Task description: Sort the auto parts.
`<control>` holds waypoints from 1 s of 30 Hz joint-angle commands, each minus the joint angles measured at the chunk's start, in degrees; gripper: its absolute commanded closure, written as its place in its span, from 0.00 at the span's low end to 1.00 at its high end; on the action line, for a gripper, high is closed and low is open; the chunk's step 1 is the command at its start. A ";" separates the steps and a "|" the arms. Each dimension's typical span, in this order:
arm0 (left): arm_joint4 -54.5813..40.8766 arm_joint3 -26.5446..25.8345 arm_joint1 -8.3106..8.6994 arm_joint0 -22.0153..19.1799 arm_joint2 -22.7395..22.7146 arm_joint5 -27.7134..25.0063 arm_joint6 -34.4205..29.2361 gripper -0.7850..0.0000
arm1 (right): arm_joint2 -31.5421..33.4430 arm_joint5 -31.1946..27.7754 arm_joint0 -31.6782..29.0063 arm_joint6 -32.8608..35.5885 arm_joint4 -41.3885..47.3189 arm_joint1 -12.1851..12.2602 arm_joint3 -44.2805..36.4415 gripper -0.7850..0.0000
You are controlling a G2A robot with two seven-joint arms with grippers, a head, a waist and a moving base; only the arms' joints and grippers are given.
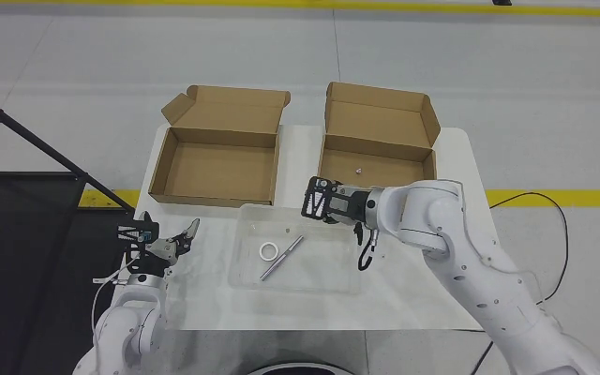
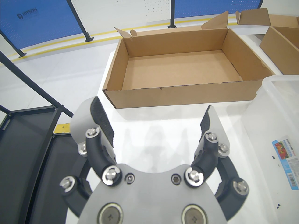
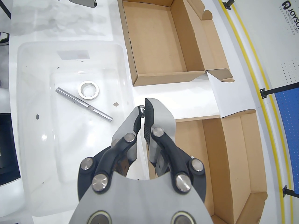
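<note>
- Cardboard first: two open boxes sit side by side at the back of the white table, flaps up. The left box is bare inside, and the right box has one tiny pale part lying on its floor.
- The clear plastic bin sits right in front of the boxes. In it are a silver ring and a metal rod, lying just beside each other toward the left half of the bin.
- The right gripper is pinched tight on a small metal piece, held right at the fingertips. It hangs over the bin's rim, on the end nearest the right box.
- The left gripper has its fingers spread wide with nothing between them. It hovers over bare table just off the bin's left end, close to the front wall of the left box.
</note>
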 commanded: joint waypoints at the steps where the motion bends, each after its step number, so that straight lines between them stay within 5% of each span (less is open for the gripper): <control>1: 0.00 0.00 0.00 0.00 0.00 0.00 0.00 0.00 | -0.07 0.12 0.28 0.08 0.08 -0.10 0.26 1.00; 30: 0.00 0.00 0.00 0.00 0.00 0.00 0.00 0.00 | 3.34 1.14 -3.03 1.15 -1.56 0.68 -2.25 1.00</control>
